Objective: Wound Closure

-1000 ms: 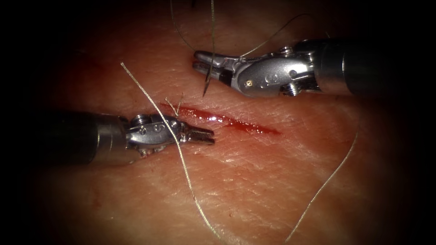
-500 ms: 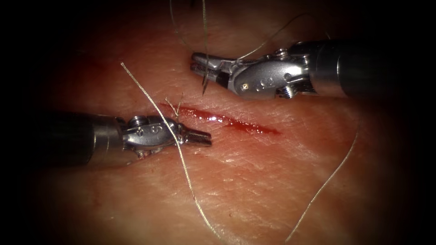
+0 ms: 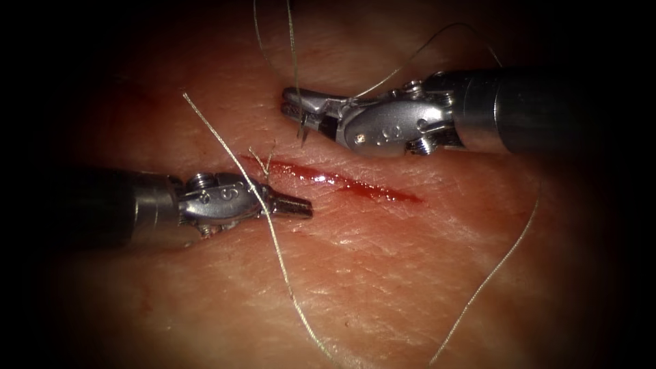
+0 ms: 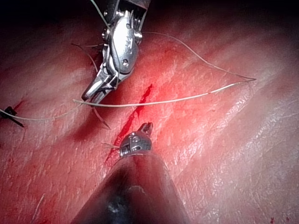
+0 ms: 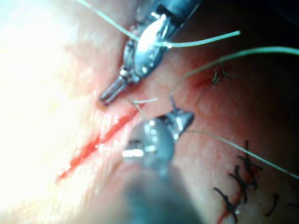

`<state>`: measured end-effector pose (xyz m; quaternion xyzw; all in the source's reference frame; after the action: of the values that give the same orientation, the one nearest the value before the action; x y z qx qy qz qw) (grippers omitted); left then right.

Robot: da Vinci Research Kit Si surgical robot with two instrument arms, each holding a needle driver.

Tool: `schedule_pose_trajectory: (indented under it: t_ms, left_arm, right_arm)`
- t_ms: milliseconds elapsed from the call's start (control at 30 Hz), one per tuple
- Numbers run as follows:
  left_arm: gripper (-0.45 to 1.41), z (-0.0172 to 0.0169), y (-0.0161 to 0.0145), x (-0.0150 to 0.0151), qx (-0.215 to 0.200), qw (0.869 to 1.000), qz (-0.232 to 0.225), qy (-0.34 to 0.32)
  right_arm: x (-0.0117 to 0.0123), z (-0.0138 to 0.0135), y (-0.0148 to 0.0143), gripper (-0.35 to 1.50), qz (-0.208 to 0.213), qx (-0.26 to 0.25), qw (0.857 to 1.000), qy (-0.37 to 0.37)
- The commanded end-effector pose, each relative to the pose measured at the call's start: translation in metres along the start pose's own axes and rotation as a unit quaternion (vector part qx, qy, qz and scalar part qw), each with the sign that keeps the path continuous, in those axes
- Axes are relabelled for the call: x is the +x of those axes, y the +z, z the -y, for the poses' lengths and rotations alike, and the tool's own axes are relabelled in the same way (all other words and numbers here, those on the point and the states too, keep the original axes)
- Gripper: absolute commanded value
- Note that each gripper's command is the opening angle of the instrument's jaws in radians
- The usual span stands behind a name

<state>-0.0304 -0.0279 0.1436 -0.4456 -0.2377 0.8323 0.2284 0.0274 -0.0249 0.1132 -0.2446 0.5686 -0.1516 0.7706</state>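
Observation:
On the tissue (image 3: 383, 273) a red cut (image 3: 342, 181) runs slantwise, with a knot and short cut ends (image 3: 263, 160) at its left end. My right tool (image 3: 295, 108) hovers just beyond that left end, shut on the needle (image 3: 301, 131) close to its point. The short pointed end hangs below the jaws, above the tissue and not in it. My left tool (image 3: 301, 206) lies on the near side of the cut's left end, shut and holding nothing. A pale thread (image 3: 270, 225) lies across its wrist. The left wrist view has the right tool (image 4: 92, 92), my left tool (image 4: 147, 127) and the cut (image 4: 135, 114).
Thread (image 3: 492, 273) loops down the right side of the tissue and more trails off past the right tool. In the right wrist view my right tool (image 5: 184, 116) faces the left tool (image 5: 110, 97) across the cut (image 5: 93, 142), with dark older stitches (image 5: 238, 182) nearby.
The right tool has shifted left and slightly down with the needle, whose point now hangs shorter below the jaws. The left tool has drawn back a little to the left.

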Motion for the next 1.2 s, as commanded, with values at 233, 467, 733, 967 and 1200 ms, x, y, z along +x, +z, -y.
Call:
schedule_pose_trajectory:
  t_ms: [233,467,733,967,1200]
  left_arm:
    - [-0.05,0.0001,0.0007,-0.0004,0.002,1.0,0.002,0.0]
    - [-0.06,0.0002,0.0005,-0.0004,0.002,1.0,0.003,0.0]
    - [-0.08,0.0005,0.0001,-0.0004,0.004,1.0,0.005,0.0]
    - [-0.1,0.0005,0.0001,-0.0005,0.004,1.0,0.005,-0.003]
    - [-0.11,0.0004,0.0001,-0.0006,0.004,1.0,0.006,-0.003]
  right_arm:
    - [-0.0004,0.0008,0.0009,-0.35,0.001,0.004,1.0,-0.012]
    - [-0.0006,0.0016,0.0009,-0.35,0.002,0.008,1.0,-0.019]
    - [-0.0008,0.002,0.0007,-0.35,0.002,0.014,1.0,-0.027]
    - [-0.0006,0.0022,0.0007,-0.35,0.004,0.013,0.999,-0.039]
    - [-0.0001,0.0047,0.001,-0.35,0.005,0.013,0.997,-0.071]
